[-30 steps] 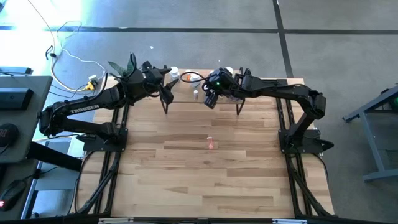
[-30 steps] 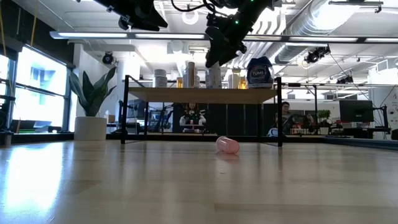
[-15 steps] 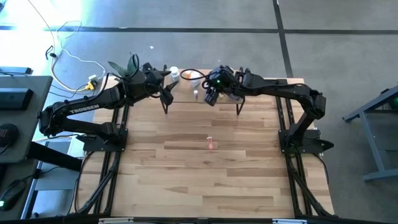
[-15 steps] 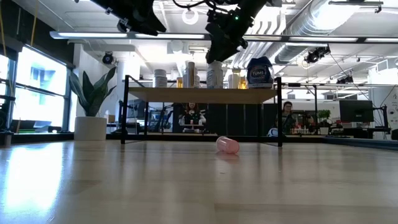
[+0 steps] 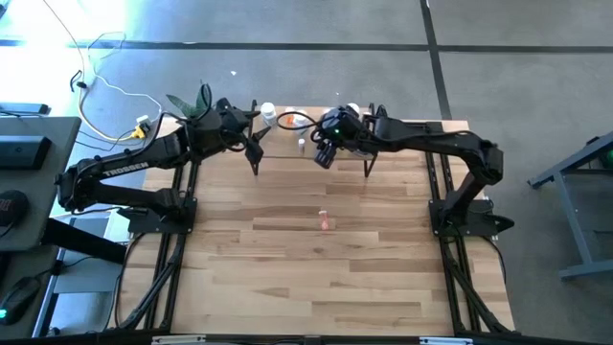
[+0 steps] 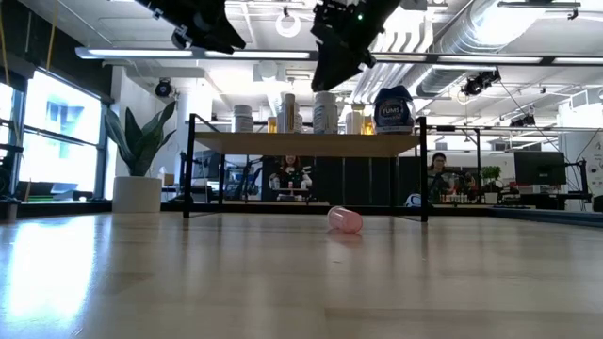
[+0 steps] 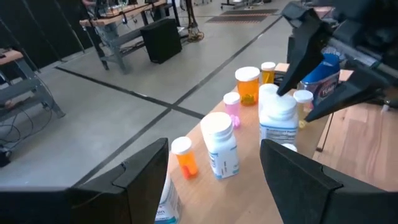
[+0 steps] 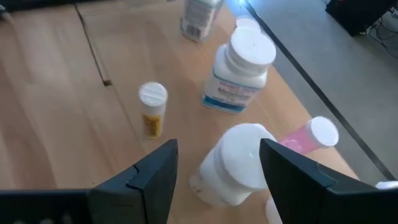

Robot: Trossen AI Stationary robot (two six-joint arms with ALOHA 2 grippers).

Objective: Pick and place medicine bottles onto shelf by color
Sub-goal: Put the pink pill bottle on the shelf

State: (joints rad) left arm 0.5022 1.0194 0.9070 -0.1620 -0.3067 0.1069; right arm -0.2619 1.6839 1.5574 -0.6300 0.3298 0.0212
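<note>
The shelf [image 6: 306, 142] stands at the table's far edge on black legs, and several bottles stand on its board. In the left wrist view these include a white bottle with a blue label [image 7: 221, 146], a small orange vial [image 7: 184, 155], a pink bottle [image 7: 232, 109] and a blue tub [image 7: 323, 78]. One pink bottle [image 5: 326, 221] lies on its side on the tabletop, also seen in the low view [image 6: 345, 219]. My right gripper [image 8: 217, 149] hangs open above a white bottle [image 8: 239, 165] on the shelf, one finger to each side, apart from it. My left gripper [image 7: 214, 146] hovers open over the shelf's left end.
A potted plant [image 5: 192, 101] stands off the table's far left corner, and cables [image 5: 105, 86] lie on the floor beyond it. The near half of the tabletop [image 5: 316, 278] is bare wood. People sit at desks [image 6: 292, 177] behind the shelf.
My right gripper has risen a little above the bottles on the shelf and stays open. My left gripper has sunk slightly. The pink bottle on the tabletop has not moved.
</note>
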